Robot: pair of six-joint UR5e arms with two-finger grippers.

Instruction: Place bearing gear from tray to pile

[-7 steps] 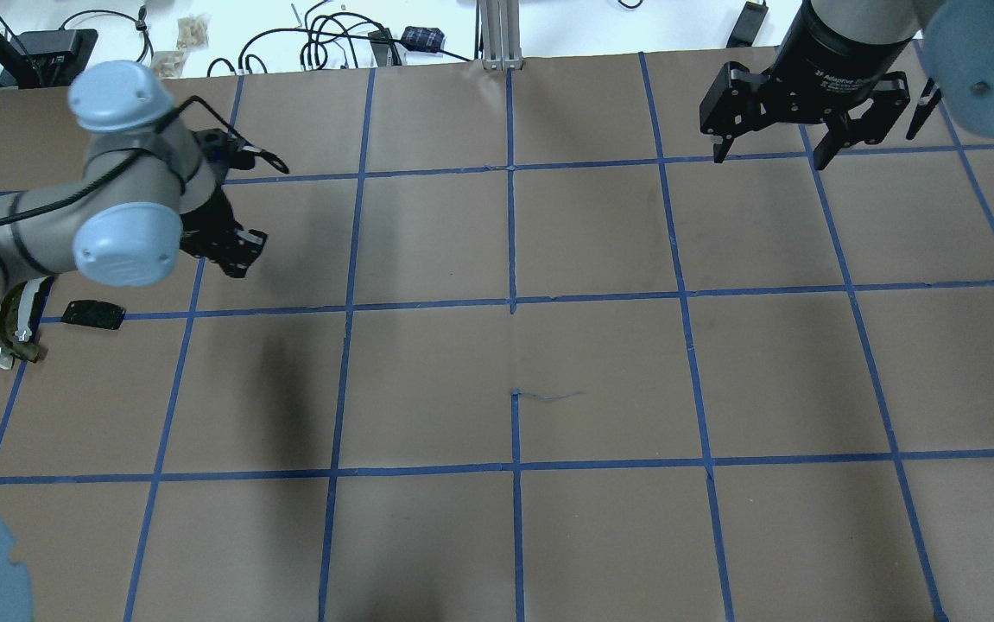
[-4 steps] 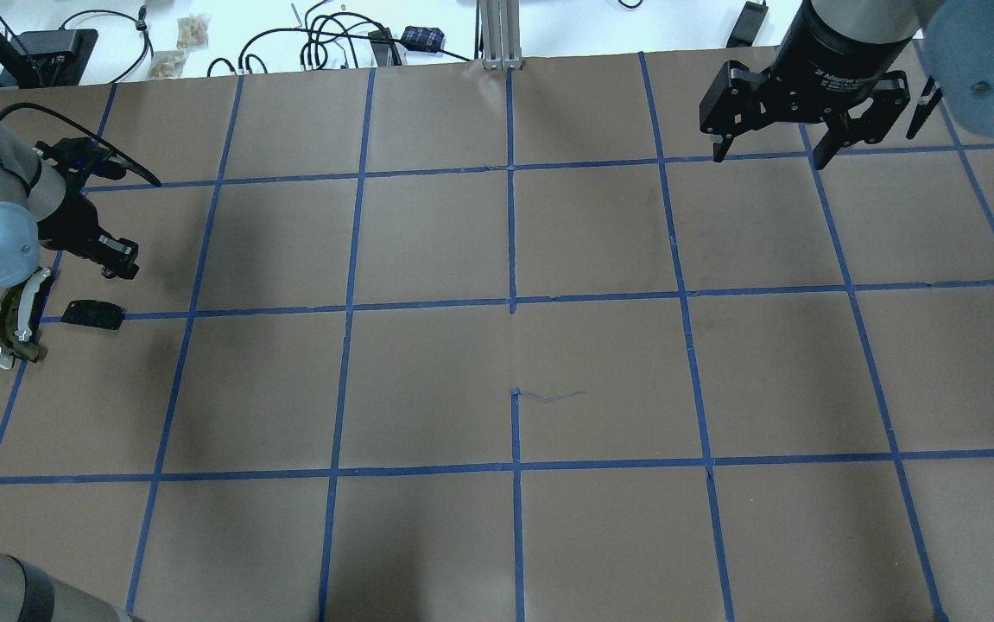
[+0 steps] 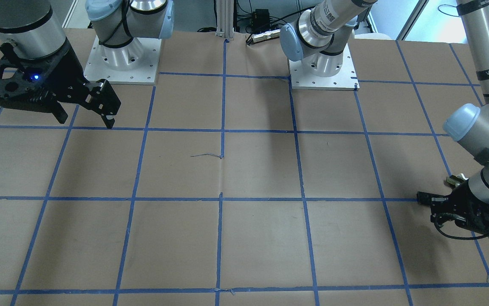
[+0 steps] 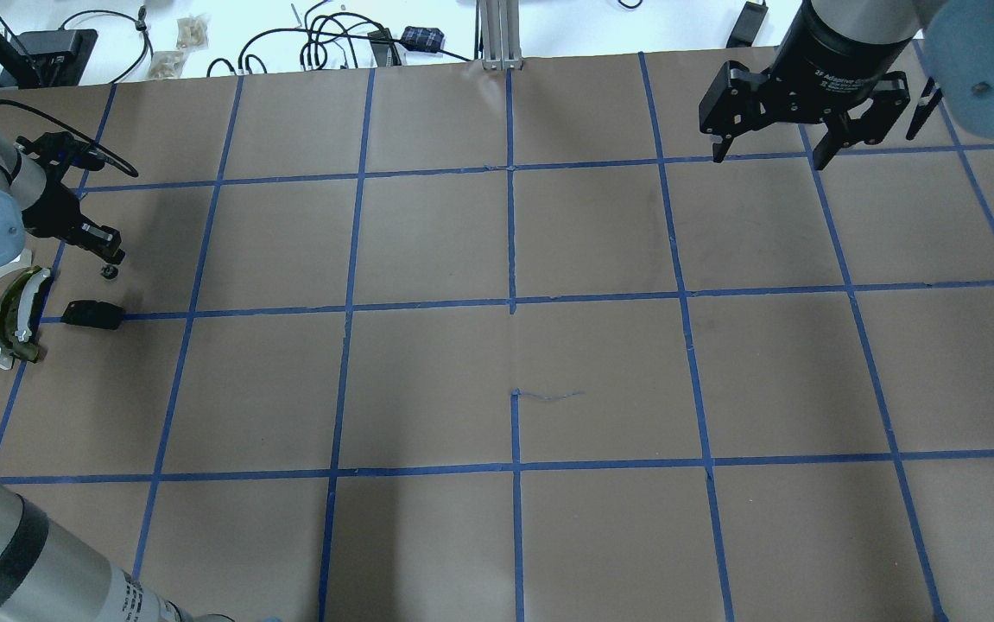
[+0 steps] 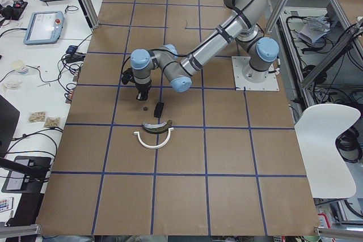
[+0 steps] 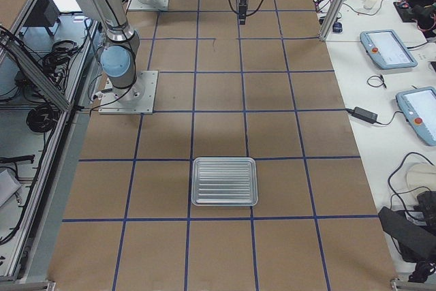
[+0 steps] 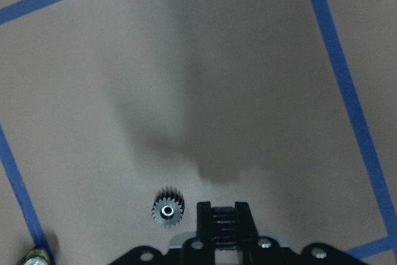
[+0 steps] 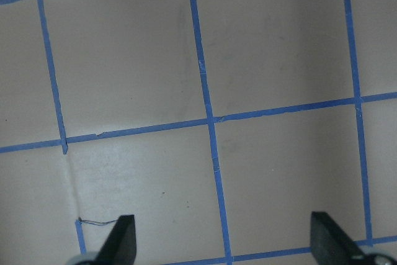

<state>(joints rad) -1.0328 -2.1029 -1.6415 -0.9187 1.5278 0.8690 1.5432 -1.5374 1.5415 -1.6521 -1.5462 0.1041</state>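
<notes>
The left tool [image 4: 112, 255], fingers closed on a small bearing gear, hangs over the counter [image 4: 427, 242], another gear [image 4: 108, 272] lying loose just beside its tip, near the pile [image 4: 9, 315], apparently its intended resting place.

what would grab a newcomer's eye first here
A big brown table ruled into squares by blue tape. At its left end the left end effector hangs low by a tiny black bearing gear lying free next to the pile. The right end effector hovers open across the table, and a silvery ridged tray sits at the right end.
</notes>
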